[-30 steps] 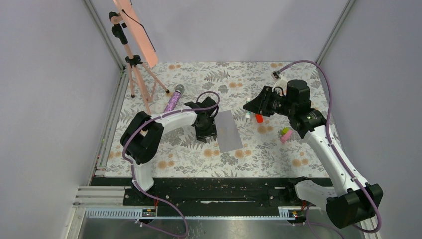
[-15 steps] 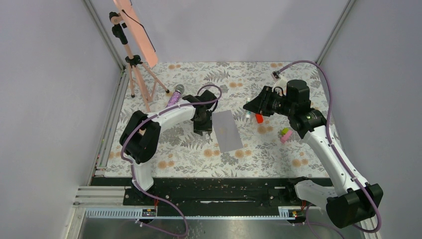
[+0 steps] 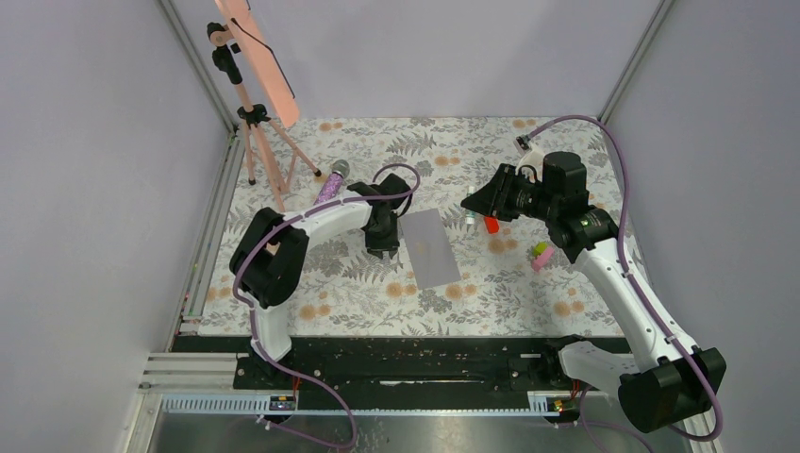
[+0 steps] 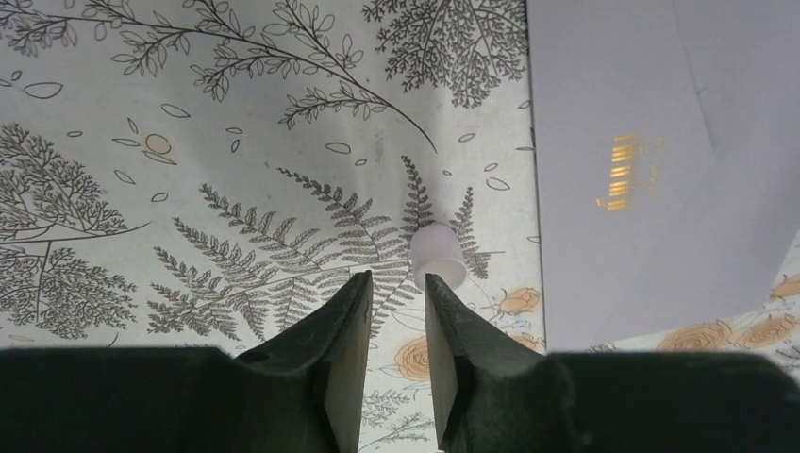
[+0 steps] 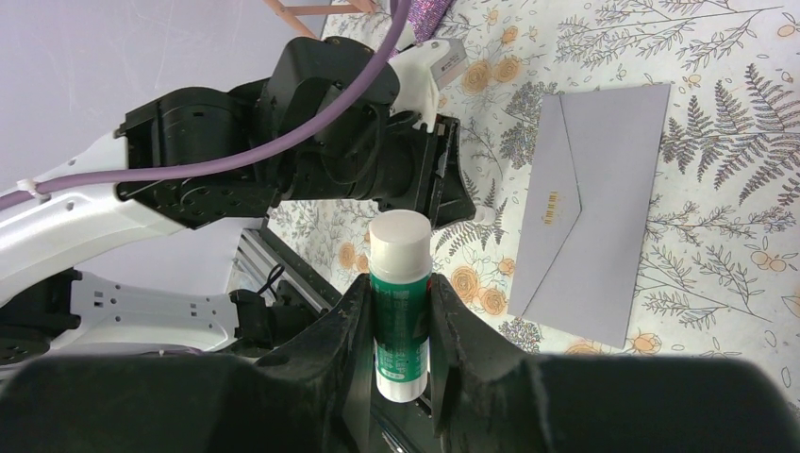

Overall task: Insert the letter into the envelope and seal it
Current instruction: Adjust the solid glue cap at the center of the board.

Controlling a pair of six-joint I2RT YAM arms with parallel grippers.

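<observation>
The left claw stood only a narrow gap open, gripping nothing, low over the floral surface. A small white piece lay just past its tips. The right claw was clamped on a green glue stick. The envelope lay flat beside the left claw: grey-lilac, flap folded down, small gold barcode mark.

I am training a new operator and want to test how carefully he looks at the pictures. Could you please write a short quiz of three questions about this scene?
1. True or false: the right gripper holds a glue stick.
2. The envelope is: A) flat on the table; B) standing on its edge; C) lifted in the air.
3. What lies just ahead of the left gripper?
Key: 1 true; 2 A; 3 a small white cylinder.
</observation>
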